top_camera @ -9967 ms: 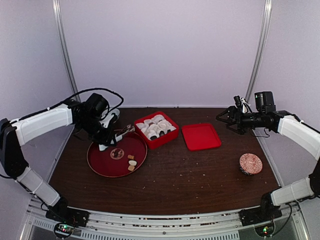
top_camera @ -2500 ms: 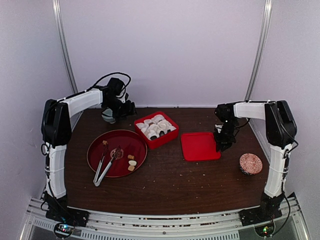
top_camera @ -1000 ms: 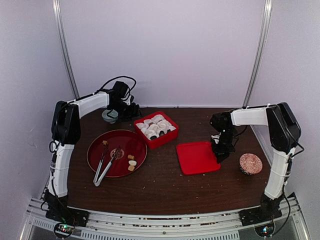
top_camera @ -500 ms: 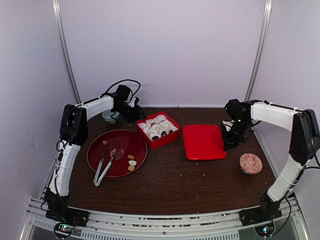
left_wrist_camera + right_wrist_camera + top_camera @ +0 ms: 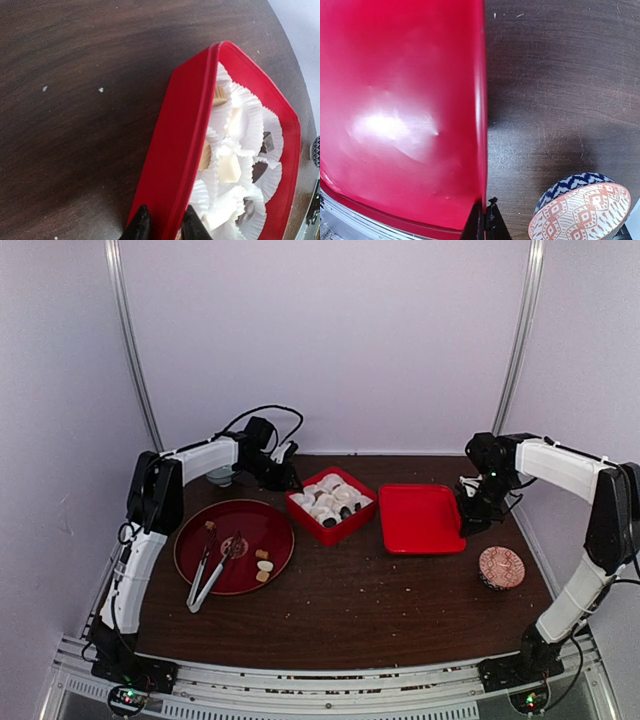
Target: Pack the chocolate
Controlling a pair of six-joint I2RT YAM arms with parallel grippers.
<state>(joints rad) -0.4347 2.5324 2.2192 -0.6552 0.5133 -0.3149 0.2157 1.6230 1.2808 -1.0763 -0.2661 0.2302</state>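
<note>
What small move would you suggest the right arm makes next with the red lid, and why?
Probably carry the red lid a little sideways toward the red box. The right gripper pinches the lid's edge, the left gripper clamps the box wall, and lid and box sit near each other but apart, with the box's chocolate uncovered.

Red square plastic box [image 5: 180, 150]: no readable text.
Flat red plastic lid [image 5: 420, 520]: no readable text.
Small patterned ceramic bowl [image 5: 580, 212]: zigzag decoration only, no lettering.
</note>
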